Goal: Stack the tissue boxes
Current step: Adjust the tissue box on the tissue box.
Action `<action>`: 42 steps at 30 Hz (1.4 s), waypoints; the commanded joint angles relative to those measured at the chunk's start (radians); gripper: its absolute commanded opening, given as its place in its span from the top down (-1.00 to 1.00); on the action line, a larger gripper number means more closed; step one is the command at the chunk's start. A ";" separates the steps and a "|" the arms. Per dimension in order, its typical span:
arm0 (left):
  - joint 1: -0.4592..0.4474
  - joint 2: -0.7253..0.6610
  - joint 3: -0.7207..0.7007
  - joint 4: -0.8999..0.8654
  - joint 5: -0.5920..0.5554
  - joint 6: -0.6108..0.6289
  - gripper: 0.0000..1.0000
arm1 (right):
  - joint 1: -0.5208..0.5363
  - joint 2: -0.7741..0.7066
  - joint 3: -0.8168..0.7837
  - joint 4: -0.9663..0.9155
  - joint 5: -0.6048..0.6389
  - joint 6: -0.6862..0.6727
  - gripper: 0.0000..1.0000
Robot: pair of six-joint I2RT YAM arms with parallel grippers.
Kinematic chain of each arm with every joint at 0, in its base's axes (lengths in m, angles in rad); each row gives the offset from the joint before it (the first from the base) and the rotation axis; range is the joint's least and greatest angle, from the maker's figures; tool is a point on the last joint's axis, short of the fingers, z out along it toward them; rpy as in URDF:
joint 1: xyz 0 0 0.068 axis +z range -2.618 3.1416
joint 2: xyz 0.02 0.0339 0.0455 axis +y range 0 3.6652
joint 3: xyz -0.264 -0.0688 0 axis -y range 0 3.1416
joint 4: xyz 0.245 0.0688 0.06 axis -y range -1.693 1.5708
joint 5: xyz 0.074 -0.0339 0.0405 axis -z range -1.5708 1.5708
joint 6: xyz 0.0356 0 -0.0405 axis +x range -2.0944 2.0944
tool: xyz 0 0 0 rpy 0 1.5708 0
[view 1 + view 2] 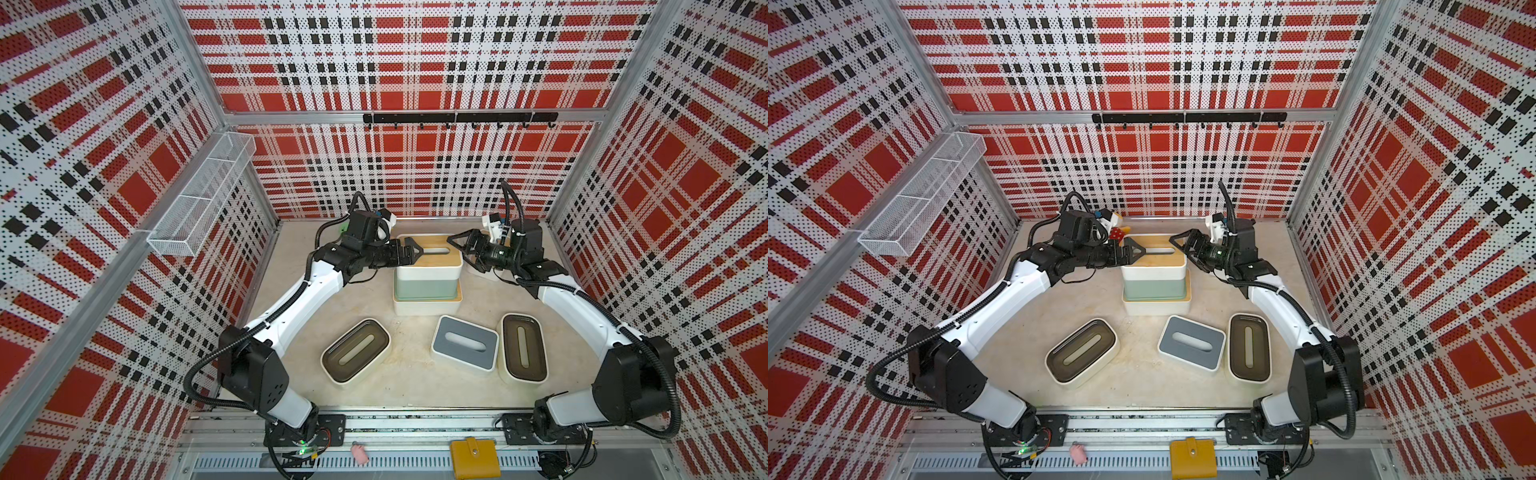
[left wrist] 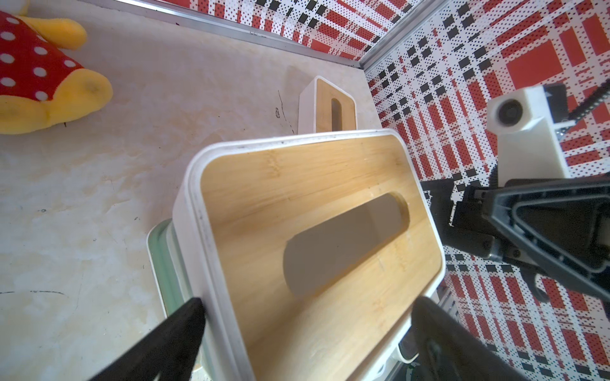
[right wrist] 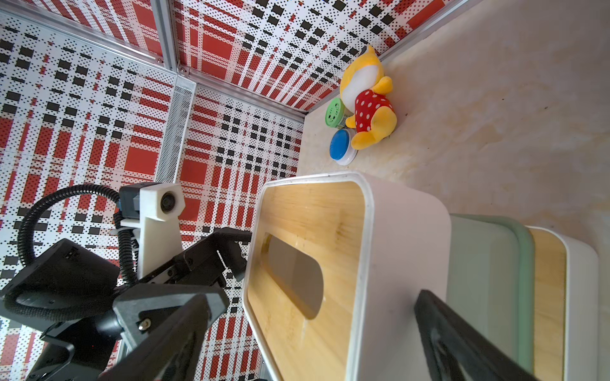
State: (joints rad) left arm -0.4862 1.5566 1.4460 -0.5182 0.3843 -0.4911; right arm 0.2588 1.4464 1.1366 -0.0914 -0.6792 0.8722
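Jaws on both arms spread wide at ends of top tissue box point(image 1: 440, 261).

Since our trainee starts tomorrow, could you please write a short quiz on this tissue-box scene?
1. True or false: the stack holds five boxes.
2. How many loose boxes lie on its near side? A one, B three, C six.
3. Fill in: the left gripper and right gripper both stand ___.
Key: 1 false; 2 B; 3 open.
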 commanded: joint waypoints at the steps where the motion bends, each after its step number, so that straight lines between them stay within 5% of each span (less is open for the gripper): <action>1: -0.023 -0.032 -0.012 0.007 0.027 0.003 -0.99 | 0.024 -0.012 -0.004 0.073 -0.033 0.005 -0.99; 29: 0.035 -0.104 0.002 -0.038 0.008 0.018 -0.99 | -0.037 -0.048 0.082 -0.114 0.059 -0.113 -0.99; 37: 0.107 -0.258 -0.058 -0.042 -0.001 0.047 -0.99 | -0.151 -0.093 0.147 -0.316 0.201 -0.222 -0.99; 42: 0.132 -0.407 -0.156 -0.019 -0.052 0.079 -0.99 | -0.205 -0.077 0.180 -0.493 0.460 -0.297 -0.99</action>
State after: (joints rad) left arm -0.3634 1.2133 1.3315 -0.5507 0.3679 -0.4503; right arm 0.0704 1.3674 1.2881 -0.4545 -0.3985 0.6510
